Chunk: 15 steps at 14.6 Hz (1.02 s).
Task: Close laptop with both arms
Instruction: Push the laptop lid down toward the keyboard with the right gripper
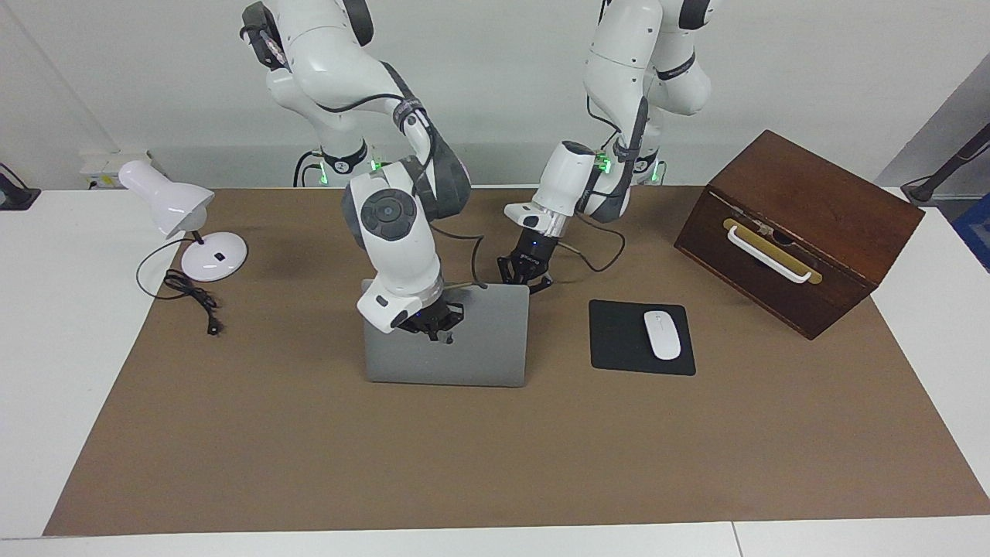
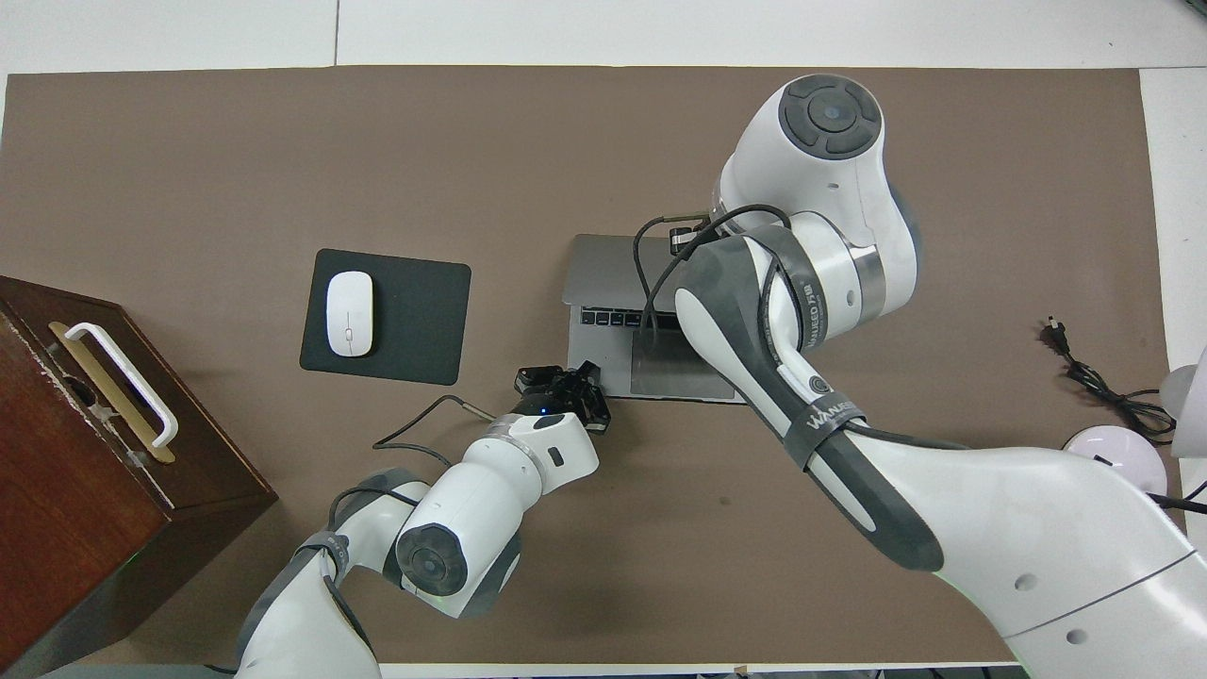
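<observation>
Silver-grey laptop (image 1: 472, 340) frame centre, lid tilted low, nearly down | right gripper (image 1: 433, 329) fingertips together, pressing on lid | left gripper (image 1: 526, 272) fingertips together, at lid's upper corner, grasping nothing

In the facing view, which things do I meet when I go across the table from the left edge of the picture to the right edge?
Desk lamp → laptop, right gripper on its lid → left gripper → mouse pad → mouse → wooden box.
</observation>
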Motion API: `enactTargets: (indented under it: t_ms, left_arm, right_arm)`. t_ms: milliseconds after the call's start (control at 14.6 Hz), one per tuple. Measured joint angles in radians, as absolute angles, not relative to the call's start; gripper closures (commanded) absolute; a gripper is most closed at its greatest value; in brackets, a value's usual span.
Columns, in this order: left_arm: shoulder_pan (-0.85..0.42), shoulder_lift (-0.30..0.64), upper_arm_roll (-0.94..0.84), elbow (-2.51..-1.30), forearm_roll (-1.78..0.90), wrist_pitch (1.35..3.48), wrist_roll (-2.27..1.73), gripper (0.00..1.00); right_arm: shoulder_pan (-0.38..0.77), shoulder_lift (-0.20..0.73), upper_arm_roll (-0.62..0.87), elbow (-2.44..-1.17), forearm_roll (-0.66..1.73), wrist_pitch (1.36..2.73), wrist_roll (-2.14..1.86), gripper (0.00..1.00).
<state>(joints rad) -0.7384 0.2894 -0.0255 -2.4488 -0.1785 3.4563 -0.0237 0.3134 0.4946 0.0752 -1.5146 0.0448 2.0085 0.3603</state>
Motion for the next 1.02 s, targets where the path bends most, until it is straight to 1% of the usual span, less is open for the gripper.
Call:
enactTargets:
  t_ms: [341,1024]
  left_arm:
    - [-0.738,0.29,-0.026,-2.45,-0.178,3.46,-0.02,1.0]
    - [-0.738,0.291,-0.026,-2.45,-0.178,3.462,-0.02,1.0]
  right_arm:
    - [0.313,0.494,0.078,-1.591,0.045,2.101,0.36,1.0]
    - [0.315,0.493,0.079,-1.658,0.045,2.182,0.351,1.0]
